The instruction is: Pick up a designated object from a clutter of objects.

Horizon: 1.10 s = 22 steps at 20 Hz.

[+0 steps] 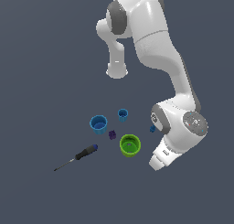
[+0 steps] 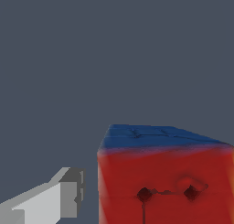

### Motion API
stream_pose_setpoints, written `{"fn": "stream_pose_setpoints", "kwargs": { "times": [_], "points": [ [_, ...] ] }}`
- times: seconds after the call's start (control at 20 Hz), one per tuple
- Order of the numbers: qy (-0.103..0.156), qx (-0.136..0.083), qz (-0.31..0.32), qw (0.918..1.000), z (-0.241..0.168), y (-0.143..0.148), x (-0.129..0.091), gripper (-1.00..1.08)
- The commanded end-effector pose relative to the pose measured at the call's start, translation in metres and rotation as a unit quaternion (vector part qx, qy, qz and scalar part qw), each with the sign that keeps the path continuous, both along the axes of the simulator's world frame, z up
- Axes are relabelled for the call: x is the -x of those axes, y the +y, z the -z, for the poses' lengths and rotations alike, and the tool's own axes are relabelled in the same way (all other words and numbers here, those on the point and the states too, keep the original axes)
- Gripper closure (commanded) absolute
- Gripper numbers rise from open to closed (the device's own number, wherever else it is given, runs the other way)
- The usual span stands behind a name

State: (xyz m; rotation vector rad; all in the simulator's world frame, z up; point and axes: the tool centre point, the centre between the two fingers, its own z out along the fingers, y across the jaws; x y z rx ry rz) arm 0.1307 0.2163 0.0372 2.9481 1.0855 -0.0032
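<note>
Grey floor; boxy red-faced block.

Close up in the wrist view, a cube-like block: a broad red face with two small dark pits, meeting a blue face along a slightly tilted edge; not made out in the exterior view. Scattered on the grey tabletop, all upright and apart: a larger blue cup, a smaller blue cup and a green cup, with a tiny purple piece between them. Towards the exterior view's left, lying flat, a screwdriver with black-and-blue handle; towards its right, a tiny blue piece.
</note>
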Motion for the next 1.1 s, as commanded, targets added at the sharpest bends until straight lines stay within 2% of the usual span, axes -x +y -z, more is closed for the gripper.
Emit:
{"fn": "stream_pose_setpoints", "kwargs": {
  "times": [0.0, 0.15, 0.2, 1.05],
  "points": [
    [-0.001, 0.0, 0.0, 1.0, 0.0049, 0.0002, -0.0009, -0.92],
    [-0.001, 0.0, 0.0, 1.0, 0.0041, 0.0006, -0.0018, -0.92],
    [-0.001, 0.0, 0.0, 1.0, 0.0041, 0.0006, -0.0018, 1.08],
    [0.0, 0.0, 0.0, 1.0, -0.0048, -0.0022, 0.0025, 1.08]
  ]
}}
